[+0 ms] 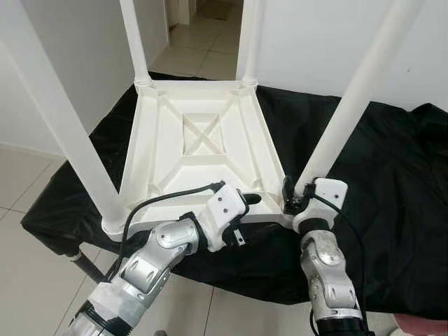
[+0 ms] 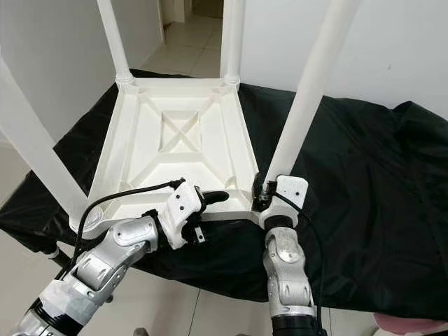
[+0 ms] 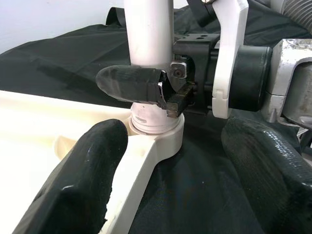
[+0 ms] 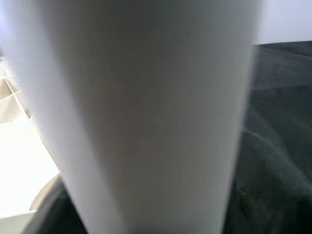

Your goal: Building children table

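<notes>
Tiled room, white walls; black cloth (image 1: 392,182) draped over a low surface, white tabletop (image 1: 203,150) lying upside down on it, four legs standing up.

Near edge of cloth: left gripper (image 1: 246,207) rests at the tabletop's near rim, fingers spread wide, one fingertip (image 3: 83,180) on the white rim, the other over the cloth; nothing between them. Near right corner of tabletop: right gripper (image 1: 288,198) closed around the near right leg (image 1: 357,94) just above its socket (image 3: 158,134); that leg blurs across the right wrist view. Near left leg (image 1: 59,122) stands in the near left corner. Far corners: far left leg (image 1: 133,42) and far right leg (image 1: 250,38) upright. Beyond, floor tiles (image 1: 199,42) run through a doorway.
</notes>
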Motion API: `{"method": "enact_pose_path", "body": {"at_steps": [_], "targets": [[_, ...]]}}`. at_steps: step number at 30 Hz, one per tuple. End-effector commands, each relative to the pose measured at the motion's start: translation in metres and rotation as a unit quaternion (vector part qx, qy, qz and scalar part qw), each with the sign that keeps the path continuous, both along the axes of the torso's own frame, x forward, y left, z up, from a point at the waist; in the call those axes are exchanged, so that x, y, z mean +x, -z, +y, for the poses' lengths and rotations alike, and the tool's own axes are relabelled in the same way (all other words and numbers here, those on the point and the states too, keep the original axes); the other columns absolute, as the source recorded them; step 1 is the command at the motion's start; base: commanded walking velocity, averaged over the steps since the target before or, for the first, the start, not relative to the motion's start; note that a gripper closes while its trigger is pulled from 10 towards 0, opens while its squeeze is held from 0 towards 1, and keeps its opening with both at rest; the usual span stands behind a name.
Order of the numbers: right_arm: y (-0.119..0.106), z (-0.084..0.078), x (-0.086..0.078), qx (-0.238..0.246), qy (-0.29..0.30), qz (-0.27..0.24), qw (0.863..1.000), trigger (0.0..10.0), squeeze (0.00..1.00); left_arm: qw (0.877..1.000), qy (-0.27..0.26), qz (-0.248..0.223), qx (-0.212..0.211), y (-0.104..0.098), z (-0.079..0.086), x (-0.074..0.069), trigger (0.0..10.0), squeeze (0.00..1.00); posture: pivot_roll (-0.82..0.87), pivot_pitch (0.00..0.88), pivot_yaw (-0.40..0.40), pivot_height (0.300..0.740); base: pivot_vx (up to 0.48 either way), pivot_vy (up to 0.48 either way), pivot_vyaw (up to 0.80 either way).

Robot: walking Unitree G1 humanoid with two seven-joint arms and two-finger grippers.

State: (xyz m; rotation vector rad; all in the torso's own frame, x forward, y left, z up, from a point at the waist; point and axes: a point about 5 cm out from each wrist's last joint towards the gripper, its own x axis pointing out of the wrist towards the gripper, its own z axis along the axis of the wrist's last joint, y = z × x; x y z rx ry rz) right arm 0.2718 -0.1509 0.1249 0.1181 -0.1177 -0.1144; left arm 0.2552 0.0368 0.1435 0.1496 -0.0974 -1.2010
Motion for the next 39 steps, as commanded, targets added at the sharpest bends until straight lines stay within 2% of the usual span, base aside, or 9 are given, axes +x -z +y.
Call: {"method": "enact_pose_path", "body": {"at_steps": [1, 9, 10, 19, 28, 29, 31, 32, 39], "targets": [[0.001, 0.000, -0.008, 0.019, -0.005, -0.013, 1.000, 10.0, 1.00, 0.999, 0.042, -0.002, 0.016, 0.004, -0.002, -0.004, 10.0, 0.00, -0.09, 0.000, -0.035, 0.740, 0.000, 0.000, 0.00], [0.007, -0.018, -0.020, 0.002, -0.069, -0.018, 0.997, 10.0, 1.00, 0.999, 0.039, -0.006, 0.017, 0.002, 0.000, -0.001, 10.0, 0.00, -0.09, 0.000, -0.032, 0.740, 0.000, 0.000, 0.00], [0.007, -0.021, -0.020, 0.003, -0.084, -0.018, 0.996, 10.0, 0.00, 0.999, 0.040, -0.006, 0.017, 0.002, 0.000, -0.001, 10.0, 0.00, -0.09, 0.000, -0.029, 0.740, 0.000, 0.000, 0.00], [0.004, -0.042, -0.017, -0.063, -0.235, -0.012, 0.970, 10.0, 0.00, 0.999, 0.049, -0.006, 0.021, 0.003, 0.000, -0.002, 10.0, 0.00, -0.10, 0.000, -0.016, 0.740, 0.000, 0.000, 0.00], [0.002, -0.039, -0.001, -0.092, -0.324, 0.001, 0.941, 10.0, 0.00, 0.998, 0.053, -0.006, 0.021, 0.002, -0.001, -0.002, 10.0, 0.00, -0.10, 0.000, -0.004, 0.740, 0.000, 0.000, 0.00], [0.006, -0.032, 0.004, -0.099, -0.359, 0.010, 0.928, 4.4, 0.00, 0.998, 0.056, -0.006, 0.023, 0.002, -0.001, -0.002, 10.0, 0.00, -0.10, 0.000, -0.002, 0.740, 0.000, 0.000, 0.00], [0.008, -0.029, 0.007, -0.104, -0.368, 0.011, 0.924, 3.1, 0.00, 0.998, 0.056, -0.007, 0.023, 0.002, -0.001, -0.002, 10.0, 0.00, -0.10, 0.000, -0.003, 0.740, 0.000, 0.000, 0.00], [0.009, -0.028, 0.009, -0.105, -0.373, 0.014, 0.922, 0.0, 0.00, 0.998, 0.057, -0.008, 0.024, 0.002, -0.001, -0.002, 10.0, 0.00, -0.09, 0.000, -0.005, 0.740, 0.000, 0.000, 0.00], [0.013, -0.031, 0.010, -0.101, -0.372, 0.022, 0.923, 0.0, 0.00, 0.998, 0.055, -0.008, 0.022, 0.001, -0.001, -0.003, 10.0, 0.00, -0.09, 0.000, -0.013, 0.740, 0.000, 0.000, 0.00]]}}
